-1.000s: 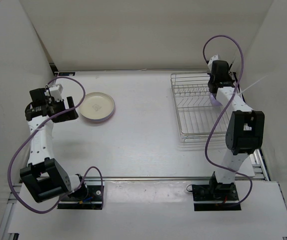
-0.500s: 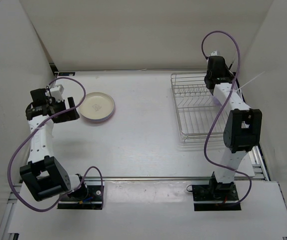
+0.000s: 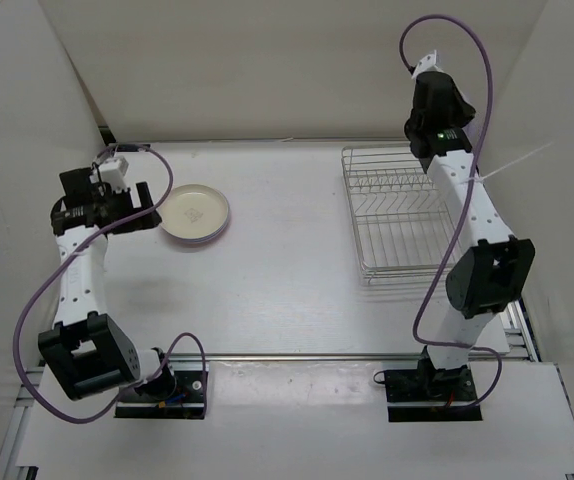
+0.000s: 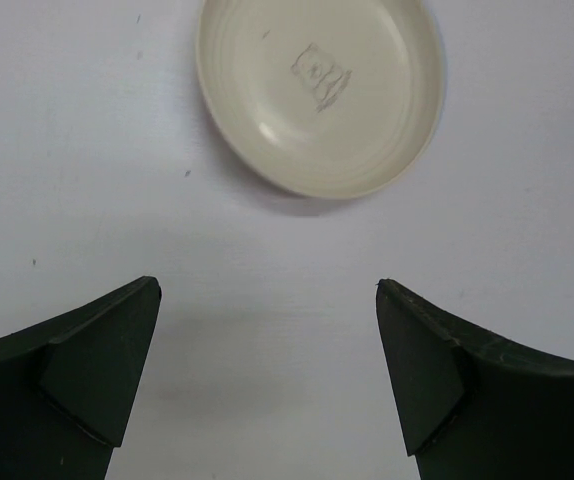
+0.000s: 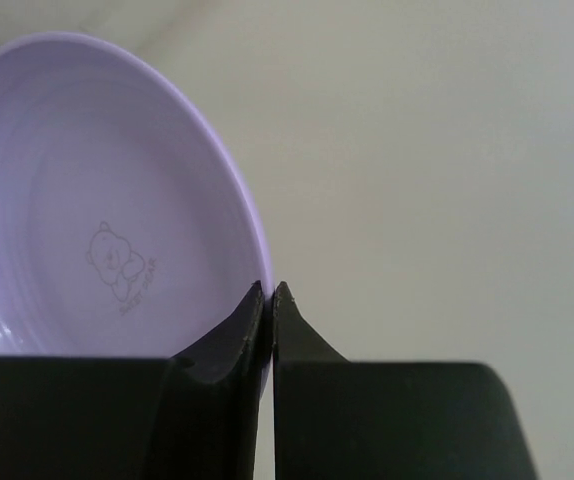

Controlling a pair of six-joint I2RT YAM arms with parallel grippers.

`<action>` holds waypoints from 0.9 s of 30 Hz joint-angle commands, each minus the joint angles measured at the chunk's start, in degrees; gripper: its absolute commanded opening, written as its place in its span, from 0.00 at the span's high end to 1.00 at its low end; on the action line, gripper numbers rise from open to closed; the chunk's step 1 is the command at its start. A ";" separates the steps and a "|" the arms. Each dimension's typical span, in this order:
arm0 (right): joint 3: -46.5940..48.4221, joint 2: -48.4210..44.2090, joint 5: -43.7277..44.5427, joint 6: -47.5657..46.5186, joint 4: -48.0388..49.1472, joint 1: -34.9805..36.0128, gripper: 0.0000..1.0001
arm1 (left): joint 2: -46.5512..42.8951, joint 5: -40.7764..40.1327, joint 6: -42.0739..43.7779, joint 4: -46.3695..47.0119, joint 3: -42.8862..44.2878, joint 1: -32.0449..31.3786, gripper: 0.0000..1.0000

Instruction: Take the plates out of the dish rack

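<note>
While stretched high, right gripper (image 5: 269, 289) pinches lavender plate (image 5: 87, 200) rim, dish rack (image 3: 397, 215) below; left gripper (image 4: 267, 290) angled down, spread wide, cream plate (image 4: 317, 90) just ahead.

A plate (image 3: 195, 214) lies on the table (image 3: 287, 270) at left; the dish rack (image 3: 351, 200) stands right.

The white table (image 3: 287, 285) bears the dish rack (image 3: 397, 228) and a cream plate (image 3: 195, 213), perhaps atop others.
</note>
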 commanded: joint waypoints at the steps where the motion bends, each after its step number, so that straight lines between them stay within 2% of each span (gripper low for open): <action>1: 4.14 -8.11 -8.21 11.84 -7.67 3.05 1.00 | 1.25 3.95 -1.44 3.00 7.99 -4.71 0.00; 4: 3.10 -13.55 -25.69 22.06 -18.31 3.58 1.00 | 5.99 2.10 -3.03 1.43 15.46 -12.96 0.00; 5: -0.56 -16.61 -37.16 26.18 -19.29 3.58 1.00 | 8.70 1.23 -3.03 0.63 17.48 -18.47 0.00; 8: -9.17 -21.81 -51.29 30.78 -19.30 3.58 1.00 | 11.80 2.08 -1.98 -0.17 22.76 -26.49 0.00; 9: -11.39 -22.96 -55.25 31.75 -19.30 3.58 1.00 | 12.50 2.71 -1.98 0.35 22.77 -30.78 0.00; 11: -16.39 -25.60 -62.47 34.30 -17.54 3.58 1.00 | 13.04 5.95 -1.98 4.55 21.46 -34.06 0.00; 14: -19.14 -27.45 -65.65 36.06 -16.04 3.58 1.00 | 13.04 5.96 -2.50 8.09 20.05 -39.95 0.00; 21: -20.55 -28.51 -67.77 35.98 -16.04 4.64 1.00 | 18.82 3.16 -5.84 9.86 27.07 -49.09 0.00; 27: -20.02 -27.98 -69.00 35.98 -16.04 4.64 1.00 | 23.14 -0.36 -5.84 8.62 32.17 -52.62 0.01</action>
